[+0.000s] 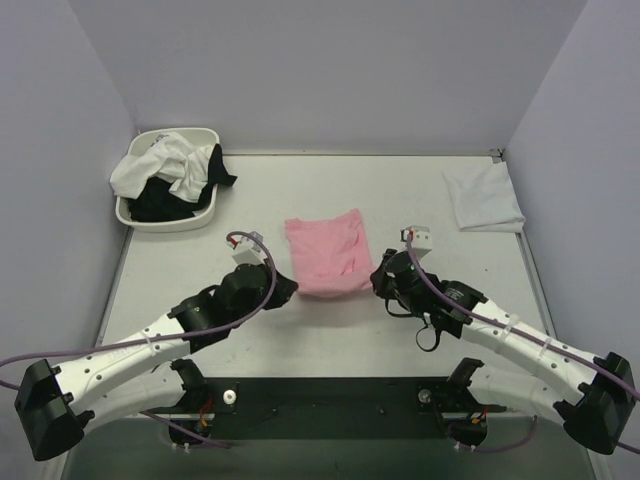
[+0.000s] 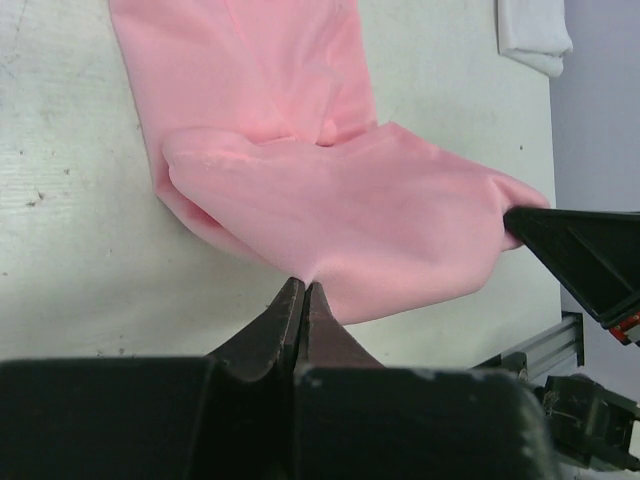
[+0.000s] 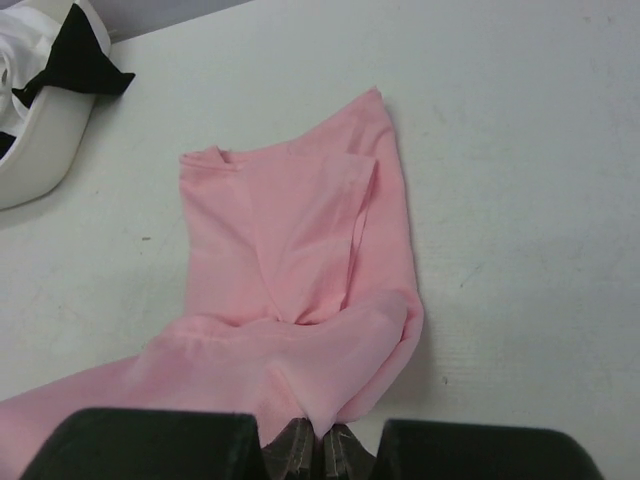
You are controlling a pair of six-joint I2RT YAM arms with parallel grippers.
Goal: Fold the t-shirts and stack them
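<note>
The table [image 1: 400,190] is pale grey and fills most of the overhead view, with lilac walls on three sides. The left arm [image 1: 130,355] and the right arm [image 1: 510,335] both reach in from the near edge toward the middle.

The pink shirt [image 1: 325,255] lies at the centre of the table, between the two arms. Its far part rests flat. Its near edge is raised in a loose, puffed fold strung between the two grippers, as the left wrist view [image 2: 340,240] shows. In the right wrist view [image 3: 300,250] one sleeve is turned in over the body.

The basin [image 1: 165,222], a white oval, sits at the far left corner, well apart from the pink shirt. A crumpled white shirt [image 1: 160,165] is heaped in it over a black shirt [image 1: 160,200], and a black flap hangs over the rim on the right side.

A folded white shirt [image 1: 483,200] lies flat near the far right corner, apart from everything else.

The left gripper [image 1: 290,288] is at the shirt's near left corner. Its jaws are pressed together, with the pink edge pinched between the tips [image 2: 305,290].

The right gripper [image 1: 378,278] is at the near right corner. Its jaws are likewise closed, and the pink cloth gathers into the narrow gap between the fingers [image 3: 320,432].
</note>
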